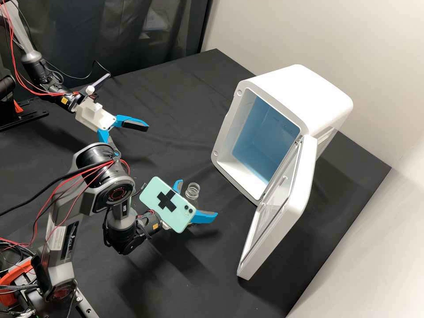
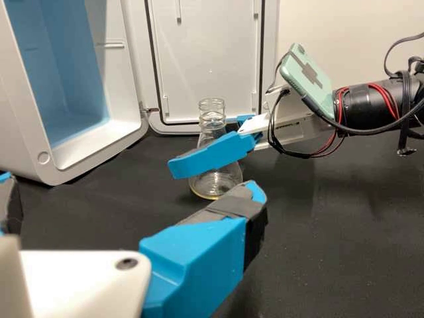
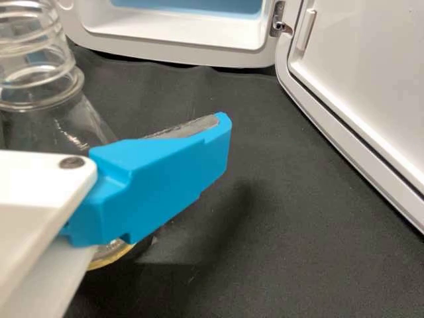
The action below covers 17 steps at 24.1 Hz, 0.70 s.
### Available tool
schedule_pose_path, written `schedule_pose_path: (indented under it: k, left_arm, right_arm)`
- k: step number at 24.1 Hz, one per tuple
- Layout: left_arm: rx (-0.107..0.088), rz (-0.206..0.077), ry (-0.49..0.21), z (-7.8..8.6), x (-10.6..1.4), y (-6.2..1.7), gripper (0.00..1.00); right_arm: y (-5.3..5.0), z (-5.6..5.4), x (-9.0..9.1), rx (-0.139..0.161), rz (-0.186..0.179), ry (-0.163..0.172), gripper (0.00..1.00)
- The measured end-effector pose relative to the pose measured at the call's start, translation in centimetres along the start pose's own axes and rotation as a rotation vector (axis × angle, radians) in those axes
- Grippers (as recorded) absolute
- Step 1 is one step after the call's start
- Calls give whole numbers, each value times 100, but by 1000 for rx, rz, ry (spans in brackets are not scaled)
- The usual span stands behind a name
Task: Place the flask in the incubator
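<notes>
**Q:** Where is the flask [image 1: 192, 191] lying relative to the two grippers?

**A:** It is standing upright on the black bench [image 1: 176, 101], long axis vertical, near the open mouth of the incubator [image 1: 304, 92]. The right gripper [image 1: 198, 198] is straddling it with its fingers spread, one on either side of the glass, and appears not yet to be pinching. The left gripper [image 1: 123, 128] is hanging well apart, farther from the incubator, also spread and carrying nothing. The right arm is therefore the nearer one.

**Q:** On what is the coming move turning?

**A:** Probably on closing across the flask's body. The flask would then be carried toward the blue-lined cavity, keeping clear of the door [image 1: 282, 207], which is standing open beside it.

**Q:** What is one view showing that another is not?

**A:** The left wrist view is showing the whole flask [image 2: 213, 159], with a yellowish tint at its base and a blue finger crossing in front. The right wrist view is showing the threaded neck [image 3: 40, 86] close beside its own finger, though not whether the pad is touching glass.
</notes>
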<state>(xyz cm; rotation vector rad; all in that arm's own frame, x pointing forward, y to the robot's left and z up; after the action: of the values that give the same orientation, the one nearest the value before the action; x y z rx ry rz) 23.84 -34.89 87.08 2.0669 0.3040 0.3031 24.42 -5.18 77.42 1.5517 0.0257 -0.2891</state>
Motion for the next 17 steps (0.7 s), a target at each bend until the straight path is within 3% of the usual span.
schedule_pose_path:
  k: [6, 17]
  left_arm:
    - [0, 0, 0, 0, 0, 0, 100]
    - [0, 0, 0, 0, 0, 0, 100]
  right_arm:
    - [49, -74, -114, -9, 23, 25, 0]
    - [32, -68, -147, -7, 18, 20, 0]
